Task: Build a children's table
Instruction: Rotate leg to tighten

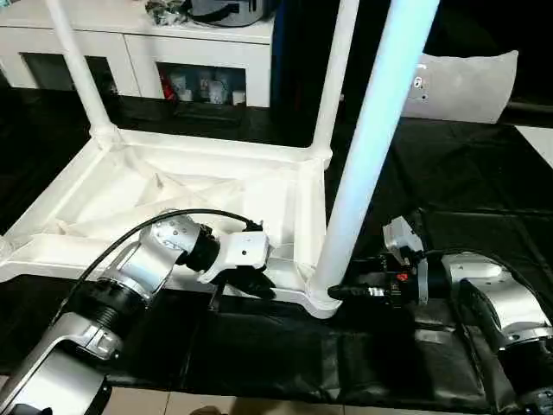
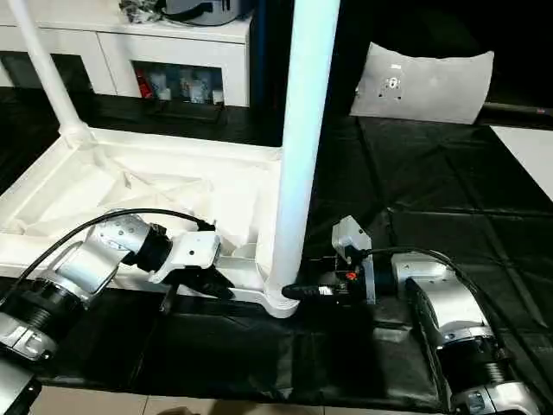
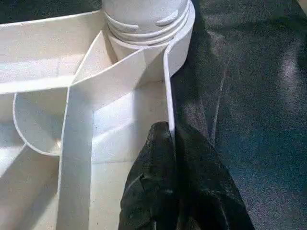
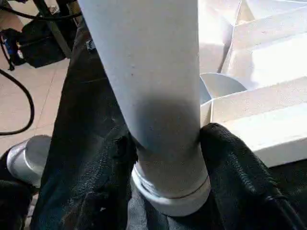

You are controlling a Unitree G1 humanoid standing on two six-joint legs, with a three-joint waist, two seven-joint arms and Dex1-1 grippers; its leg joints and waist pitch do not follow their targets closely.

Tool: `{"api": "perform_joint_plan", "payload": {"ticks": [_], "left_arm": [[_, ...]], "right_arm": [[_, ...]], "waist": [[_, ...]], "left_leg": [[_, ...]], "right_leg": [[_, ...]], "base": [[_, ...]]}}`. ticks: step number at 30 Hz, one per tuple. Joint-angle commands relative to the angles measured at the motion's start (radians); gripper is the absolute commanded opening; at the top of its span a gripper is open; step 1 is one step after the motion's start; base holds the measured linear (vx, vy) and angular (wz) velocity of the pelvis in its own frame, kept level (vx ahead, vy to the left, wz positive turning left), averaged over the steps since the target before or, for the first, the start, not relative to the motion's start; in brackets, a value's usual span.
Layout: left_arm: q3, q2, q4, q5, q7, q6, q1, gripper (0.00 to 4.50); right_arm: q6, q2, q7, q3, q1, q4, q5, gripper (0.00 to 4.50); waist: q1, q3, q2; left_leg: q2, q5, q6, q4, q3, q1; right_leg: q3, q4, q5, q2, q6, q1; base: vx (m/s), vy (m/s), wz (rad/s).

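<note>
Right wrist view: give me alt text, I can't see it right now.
The right gripper has its two black fingers closed around the base of a white table leg standing in a corner socket of the upturned tabletop, over black floor covering.

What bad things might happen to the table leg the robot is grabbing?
1. The right gripper pinches the near leg only low down, right above its corner socket. The leg is tall, so it might lean or pop out.
2. The left gripper pinches just the thin rim of the tabletop. If it slips off, the top may slide on the black mat.
</note>
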Motion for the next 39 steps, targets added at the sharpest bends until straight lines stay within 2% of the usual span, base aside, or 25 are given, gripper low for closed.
{"api": "perform_joint_plan", "payload": {"ticks": [1, 2, 3, 7, 8, 9, 11, 12, 13, 14, 15, 17, 18, 20, 21, 23, 24, 26, 28, 31, 32, 34, 36, 37, 39], "left_arm": [[-0.048, -0.012, -0.032, 0.009, -0.041, -0.013, 0.008, 0.0], [-0.046, -0.013, -0.031, 0.012, -0.033, -0.001, 0.007, 0.0], [-0.04, -0.018, -0.028, 0.018, -0.009, 0.036, 0.005, 0.0], [-0.008, -0.05, -0.017, 0.01, 0.057, 0.124, -0.007, 0.0], [0.018, -0.09, -0.005, 0.007, 0.128, 0.192, -0.022, 0.0], [0.018, -0.09, -0.005, 0.007, 0.128, 0.192, -0.022, 0.0], [0.049, -0.153, 0.018, 0.004, 0.223, 0.257, -0.045, 0.0], [0.057, -0.17, 0.026, 0.003, 0.246, 0.273, -0.052, 0.0], [0.058, -0.172, 0.026, 0.002, 0.249, 0.275, -0.053, 0.0], [0.064, -0.192, 0.038, 0.004, 0.278, 0.289, -0.062, 0.0], [0.083, -0.241, 0.071, 0.01, 0.357, 0.324, -0.087, 0.0], [0.094, -0.267, 0.086, 0.011, 0.396, 0.342, -0.1, 0.0], [0.106, -0.288, 0.098, 0.011, 0.434, 0.357, -0.11, 0.0], [0.119, -0.318, 0.111, 0.014, 0.477, 0.373, -0.123, 0.0], [0.135, -0.347, 0.126, 0.02, 0.524, 0.386, -0.137, 0.0], [0.14, -0.359, 0.135, 0.03, 0.547, 0.39, -0.144, 0.0], [0.139, -0.358, 0.136, 0.036, 0.553, 0.39, -0.144, 0.0], [0.136, -0.351, 0.14, 0.044, 0.561, 0.387, -0.143, 0.0], [0.134, -0.338, 0.142, 0.051, 0.564, 0.383, -0.138, 0.0], [0.137, -0.324, 0.14, 0.057, 0.567, 0.383, -0.131, 0.0], [0.139, -0.318, 0.139, 0.06, 0.567, 0.383, -0.128, 0.0], [0.141, -0.304, 0.141, 0.063, 0.564, 0.377, -0.123, 0.0], [0.141, -0.291, 0.14, 0.063, 0.56, 0.371, -0.118, 0.0], [0.141, -0.291, 0.14, 0.063, 0.56, 0.371, -0.118, 0.0], [0.133, -0.266, 0.134, 0.062, 0.538, 0.356, -0.108, 0.0]], "right_arm": [[0.02, 0.011, 0.004, 0.014, -0.006, -0.022, 0.018, 1.87], [0.026, 0.012, 0.003, 0.013, -0.001, -0.031, 0.023, 1.8], [0.043, 0.02, -0.012, 0.005, 0.011, -0.049, 0.037, 1.59], [0.088, 0.04, -0.072, -0.002, 0.033, -0.087, 0.043, 1.41], [0.12, 0.076, -0.176, -0.003, 0.045, -0.11, 0.014, 1.31], [0.12, 0.076, -0.176, -0.003, 0.045, -0.11, 0.014, 1.21], [0.171, 0.153, -0.338, -0.018, 0.046, -0.125, -0.02, 1.12], [0.181, 0.174, -0.376, -0.02, 0.044, -0.127, -0.03, 1.07], [0.183, 0.177, -0.381, -0.02, 0.043, -0.127, -0.032, 0.97], [0.192, 0.201, -0.429, -0.023, 0.04, -0.126, -0.046, 0.97], [0.215, 0.265, -0.545, -0.039, 0.027, -0.117, -0.072, 0.77], [0.229, 0.299, -0.609, -0.048, 0.018, -0.111, -0.084, 0.73], [0.233, 0.327, -0.664, -0.053, 0.008, -0.103, -0.098, 0.55], [0.236, 0.368, -0.736, -0.061, -0.006, -0.093, -0.109, 0.35], [0.233, 0.411, -0.808, -0.069, -0.02, -0.085, -0.125, 0.3], [0.228, 0.433, -0.853, -0.078, -0.025, -0.082, -0.14, 0.22], [0.221, 0.44, -0.866, -0.085, -0.025, -0.081, -0.14, 0.1], [0.206, 0.444, -0.885, -0.109, -0.02, -0.082, -0.137, 0.1], [0.193, 0.439, -0.897, -0.13, -0.008, -0.09, -0.139, 0.1], [0.184, 0.428, -0.888, -0.137, 0.01, -0.113, -0.131, 0.1], [0.186, 0.423, -0.885, -0.138, 0.018, -0.124, -0.129, 0.1], [0.183, 0.408, -0.892, -0.143, 0.034, -0.144, -0.134, 0.1], [0.176, 0.39, -0.879, -0.15, 0.048, -0.16, -0.122, 0.1], [0.176, 0.39, -0.879, -0.15, 0.048, -0.16, -0.122, 0.34], [0.142, 0.353, -0.83, -0.165, 0.073, -0.182, -0.094, 0.42]], "waist": [[-0.003, -0.067, -0.007], [-0.004, -0.067, -0.008], [-0.004, -0.065, -0.005], [-0.004, -0.061, -0.006], [-0.008, -0.055, -0.003], [-0.012, -0.053, -0.004], [-0.021, -0.048, -0.005], [-0.025, -0.049, -0.007], [-0.028, -0.051, -0.003], [-0.036, -0.051, -0.006], [-0.046, -0.054, 0.003], [-0.057, -0.055, -0.001], [-0.065, -0.058, 0.006], [-0.069, -0.061, 0.004], [-0.066, -0.069, 0.007], [-0.061, -0.076, 0.006], [-0.055, -0.079, 0.011], [-0.046, -0.084, 0.01], [-0.043, -0.084, 0.008], [-0.04, -0.078, 0.008], [-0.039, -0.076, 0.009], [-0.045, -0.07, 0.007], [-0.048, -0.069, 0.006], [-0.048, -0.069, 0.006], [-0.046, -0.068, 0.007]], "left_leg": [[0.058, -0.152, 0.062, -0.063, -0.014, 0.013], [0.058, -0.157, 0.059, -0.063, -0.014, 0.013], [0.059, -0.164, 0.055, -0.065, -0.014, 0.015], [0.058, -0.2, 0.043, -0.067, -0.016, 0.021], [0.056, -0.239, 0.027, -0.07, -0.018, 0.026], [0.057, -0.25, 0.019, -0.071, -0.018, 0.026], [0.049, -0.314, -0.007, -0.072, -0.025, 0.037], [0.047, -0.319, -0.011, -0.071, -0.027, 0.037], [0.046, -0.323, -0.014, -0.072, -0.031, 0.035], [0.046, -0.322, -0.011, -0.073, -0.032, 0.03], [0.048, -0.319, -0.01, -0.076, -0.035, 0.028], [0.048, -0.327, -0.012, -0.077, -0.036, 0.025], [0.047, -0.316, -0.004, -0.078, -0.038, 0.018], [0.049, -0.293, 0.001, -0.078, -0.036, 0.015], [0.051, -0.245, 0.009, -0.071, -0.028, 0.021], [0.051, -0.176, 0.021, -0.068, -0.028, 0.014], [0.051, -0.12, 0.041, -0.066, -0.026, 0.008], [0.049, -0.047, 0.08, -0.059, -0.022, 0.004], [0.051, -0.026, 0.1, -0.057, -0.021, 0.003], [0.052, -0.065, 0.099, -0.06, -0.019, 0.004], [0.054, -0.091, 0.088, -0.062, -0.02, 0.007], [0.052, -0.143, 0.063, -0.066, -0.02, 0.006], [0.051, -0.16, 0.05, -0.068, -0.021, 0.005], [0.051, -0.164, 0.047, -0.068, -0.021, 0.006], [0.052, -0.173, 0.046, -0.066, -0.02, 0.008]], "right_leg": [[0.052, -0.078, -0.235, -0.088, -0.199, 0.049], [0.052, -0.079, -0.244, -0.089, -0.197, 0.05], [0.052, -0.081, -0.255, -0.088, -0.196, 0.048], [0.051, -0.088, -0.316, -0.09, -0.188, 0.046], [0.05, -0.097, -0.39, -0.09, -0.175, 0.042], [0.051, -0.098, -0.413, -0.09, -0.168, 0.041], [0.045, -0.115, -0.556, -0.092, -0.125, 0.032], [0.042, -0.119, -0.58, -0.093, -0.114, 0.034], [0.041, -0.12, -0.593, -0.096, -0.104, 0.037], [0.04, -0.123, -0.596, -0.096, -0.092, 0.039], [0.041, -0.119, -0.555, -0.094, -0.102, 0.038], [0.039, -0.116, -0.524, -0.091, -0.112, 0.039], [0.041, -0.113, -0.476, -0.093, -0.125, 0.045], [0.043, -0.111, -0.423, -0.093, -0.142, 0.046], [0.052, -0.104, -0.311, -0.093, -0.186, 0.041], [0.053, -0.089, -0.211, -0.091, -0.209, 0.048], [0.052, -0.081, -0.122, -0.089, -0.221, 0.053], [0.053, -0.065, 0.025, -0.089, -0.247, 0.057], [0.051, -0.059, 0.078, -0.089, -0.263, 0.058], [0.05, -0.067, 0.025, -0.091, -0.262, 0.058], [0.05, -0.071, -0.02, -0.09, -0.254, 0.056], [0.049, -0.084, -0.122, -0.09, -0.228, 0.056], [0.05, -0.088, -0.181, -0.09, -0.208, 0.056], [0.05, -0.089, -0.194, -0.09, -0.203, 0.056], [0.051, -0.093, -0.212, -0.089, -0.189, 0.051]], "base": [[0.0, 0.0, 0.0], [0.0, 0.0, 0.0], [0.0, 0.0, 0.0], [0.0, 0.0, 0.0], [0.0, 0.0, 0.0], [0.0, 0.0, 0.0], [0.0, 0.0, 0.0], [0.0, 0.0, 0.0], [0.0, 0.0, 0.0], [0.0, 0.0, 0.0], [0.0, 0.0, 0.0], [0.0, 0.0, 0.0], [0.0, 0.0, 0.0], [0.0, 0.0, 0.0], [0.0, 0.0, 0.0], [0.0, 0.0, 0.0], [0.0, 0.0, 0.0], [0.0, 0.0, 0.0], [0.0, 0.0, 0.0], [0.0, 0.0, 0.0], [0.0, 0.0, 0.0], [0.0, 0.0, 0.0], [0.0, 0.0, 0.0], [0.0, 0.0, 0.0], [0.0, 0.0, 0.0]]}}
